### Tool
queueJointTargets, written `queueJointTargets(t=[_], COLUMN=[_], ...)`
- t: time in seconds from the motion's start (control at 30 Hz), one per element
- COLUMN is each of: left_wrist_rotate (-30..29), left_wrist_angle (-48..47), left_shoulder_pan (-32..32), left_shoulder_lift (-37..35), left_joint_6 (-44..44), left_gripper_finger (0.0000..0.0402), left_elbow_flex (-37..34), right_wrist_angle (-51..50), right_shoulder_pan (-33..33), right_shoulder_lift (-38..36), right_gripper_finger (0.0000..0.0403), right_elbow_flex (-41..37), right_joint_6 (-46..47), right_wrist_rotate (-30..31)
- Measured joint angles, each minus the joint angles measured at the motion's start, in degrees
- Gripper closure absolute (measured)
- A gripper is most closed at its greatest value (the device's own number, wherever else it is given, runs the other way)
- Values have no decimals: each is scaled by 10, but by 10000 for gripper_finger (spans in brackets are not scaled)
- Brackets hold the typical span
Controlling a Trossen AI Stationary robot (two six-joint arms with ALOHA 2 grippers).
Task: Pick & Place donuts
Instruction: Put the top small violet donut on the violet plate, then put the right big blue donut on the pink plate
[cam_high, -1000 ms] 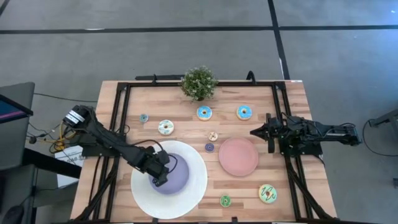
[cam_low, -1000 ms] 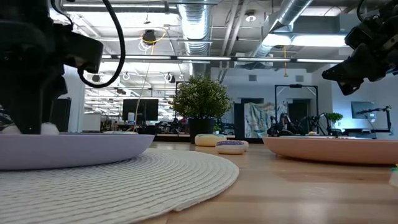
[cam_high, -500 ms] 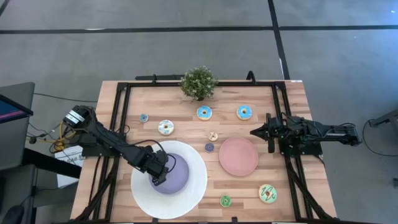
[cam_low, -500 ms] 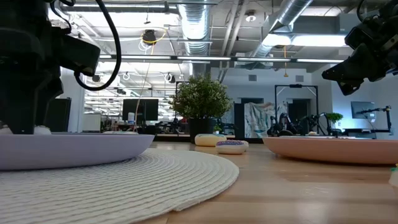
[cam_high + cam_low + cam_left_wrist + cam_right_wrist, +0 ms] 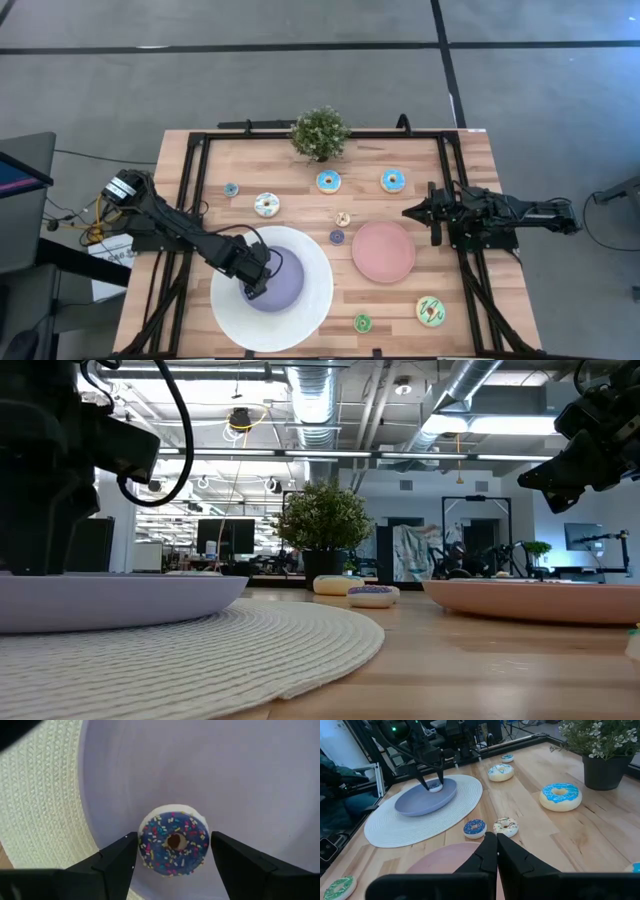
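Wooden desk with a potted plant at the far edge and donuts scattered about. Left gripper hangs over the purple plate on the white mat, fingers spread apart around a small blue sprinkled donut lying on the plate — looks let go, not gripped. Right gripper waits at the right, fingers pressed together, holding nothing.

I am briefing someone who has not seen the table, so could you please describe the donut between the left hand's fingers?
Find the large white woven mat on the table's near left, with the purple plate on it. The donut lies on that plate between the open left hand's fingers. Its dark blue icing has coloured sprinkles, and it is the only donut on a plate.
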Motion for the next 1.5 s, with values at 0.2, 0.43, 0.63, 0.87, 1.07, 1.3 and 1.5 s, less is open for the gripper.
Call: queueJointTargets(t=[0.2,0.43,0.63,0.87,1.07,1.3,1.5], left_wrist_rotate=[0,0,6,5,8,35,30], left_wrist_angle=[0,0,0,0,-1,-15,-18], left_shoulder_pan=[0,0,0,0,4,34,40], left_shoulder_lift=[0,0,0,0,0,-30,-65], left_joint_6=[-9,-9,-4,-1,26,34,37], left_gripper_finger=[156,156,156,156,156,156,156], left_elbow_flex=[0,0,0,0,0,0,0], right_wrist_angle=[0,0,0,0,0,0,0], right_shoulder_pan=[0,0,0,0,0,0,0], right_shoulder_lift=[0,0,0,0,0,0,0], right_gripper_finger=[403,403,403,403,403,403,403], right_elbow_flex=[0,0,0,0,0,0,0], right_joint_6=[0,0,0,0,0,0,0], right_wrist_rotate=[0,0,0,0,0,0,0])
